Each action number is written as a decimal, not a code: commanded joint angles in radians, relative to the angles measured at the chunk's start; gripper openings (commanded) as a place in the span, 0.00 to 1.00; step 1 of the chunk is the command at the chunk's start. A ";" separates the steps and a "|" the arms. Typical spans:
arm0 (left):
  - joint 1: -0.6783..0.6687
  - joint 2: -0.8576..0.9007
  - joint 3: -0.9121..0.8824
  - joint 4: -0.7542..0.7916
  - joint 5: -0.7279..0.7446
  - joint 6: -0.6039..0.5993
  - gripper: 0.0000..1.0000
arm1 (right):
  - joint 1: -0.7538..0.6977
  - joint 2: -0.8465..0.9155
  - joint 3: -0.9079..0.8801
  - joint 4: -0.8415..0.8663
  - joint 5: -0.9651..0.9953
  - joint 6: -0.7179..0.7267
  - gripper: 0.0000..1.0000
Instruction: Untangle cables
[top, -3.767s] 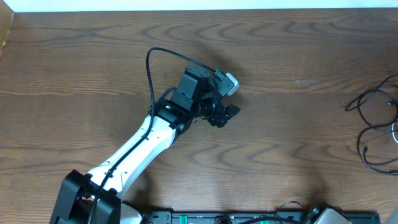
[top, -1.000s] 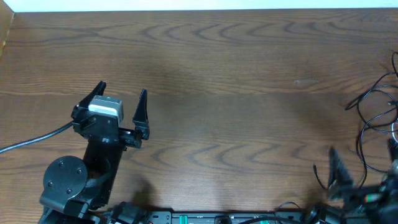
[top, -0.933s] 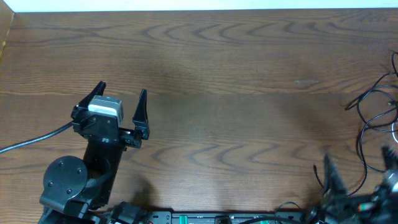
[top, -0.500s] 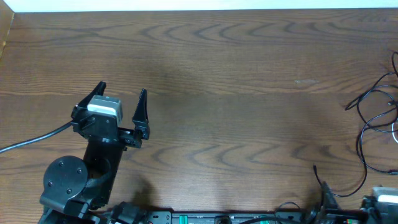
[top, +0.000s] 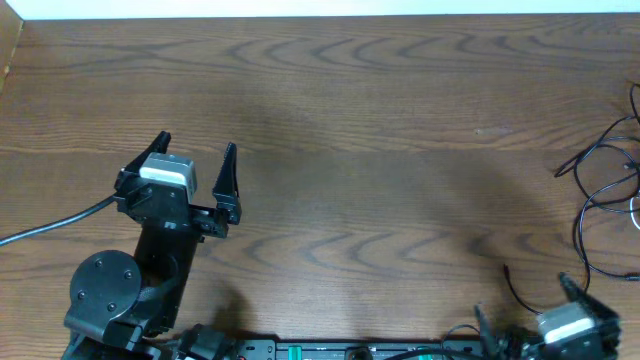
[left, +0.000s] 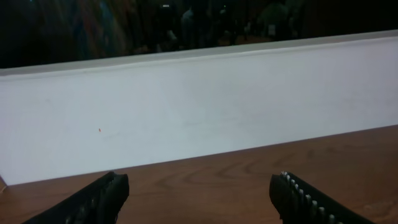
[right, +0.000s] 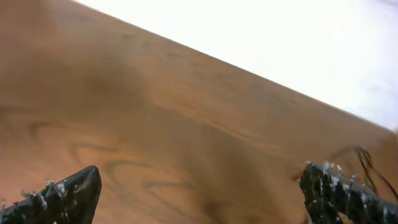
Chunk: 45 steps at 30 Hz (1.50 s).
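Cables (top: 608, 190), black loops you can't count apart, lie far right; left gripper (top: 197, 162) and right gripper (right: 199, 186) both spread wide.

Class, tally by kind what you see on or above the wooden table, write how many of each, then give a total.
Robot hands: 2, the left hand and the right hand, both open
Tangle of thin cables: 1, at the right edge of the table; the separate cords cannot be counted
Total: 3
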 joint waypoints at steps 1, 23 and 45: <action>0.006 -0.002 0.015 0.000 -0.003 -0.011 0.78 | 0.007 -0.084 -0.024 -0.028 -0.131 -0.154 0.99; 0.006 -0.002 0.015 0.005 0.034 -0.012 0.78 | 0.010 -0.306 -0.262 0.580 0.093 0.099 0.99; 0.006 0.000 0.015 0.013 0.043 -0.011 0.78 | 0.010 -0.298 -1.080 1.402 0.769 0.689 0.99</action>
